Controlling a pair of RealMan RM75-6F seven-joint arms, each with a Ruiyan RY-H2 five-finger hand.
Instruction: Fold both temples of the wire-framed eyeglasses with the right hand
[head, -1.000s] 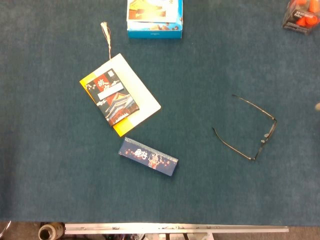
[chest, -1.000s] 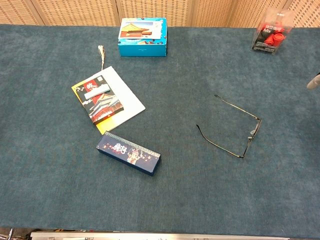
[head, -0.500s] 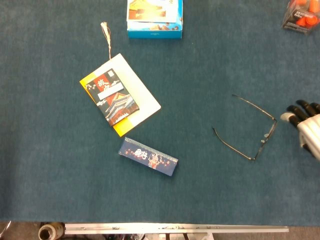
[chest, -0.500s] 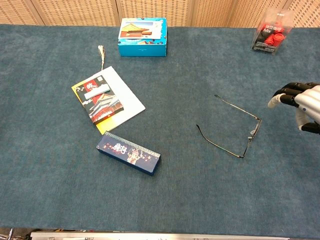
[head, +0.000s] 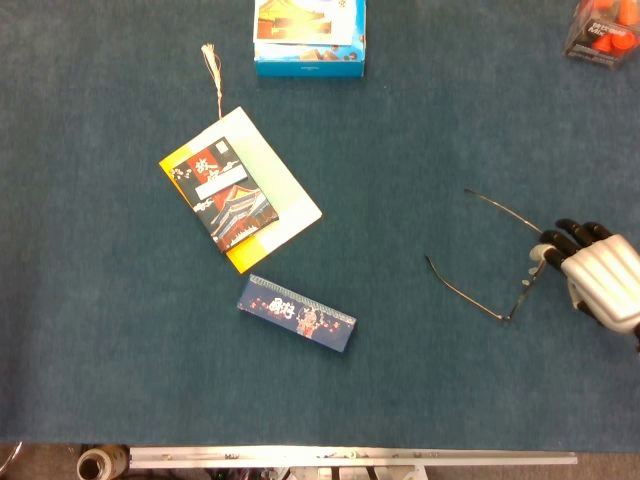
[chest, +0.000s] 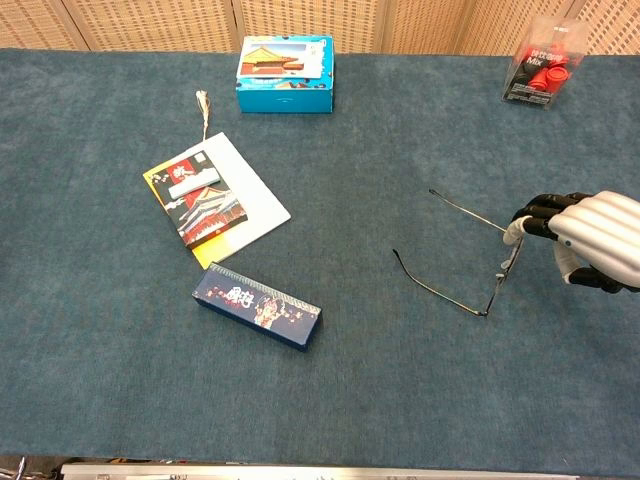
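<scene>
Glasses (head: 500, 262) sit at about 4 o'clock on the surface (head: 400, 380), both temples still open and pointing toward 10 o'clock, lens front at the right end. Your right hand (head: 592, 277) is at the lens front, fingertips (chest: 532, 215) over the far hinge corner; can't tell if they touch. Fingers look loosely curled, holding nothing as far as I can see. Left hand isn't visible.

Handling, my read: thin wire, very light, bends easily, and it'll skate on the fabric when pushed. Don't squeeze the lenses. Pin the front lightly near a hinge, then sweep each temple inward from mid-length, near temple (head: 462, 290) and far temple (head: 503, 211) in turn.
</scene>
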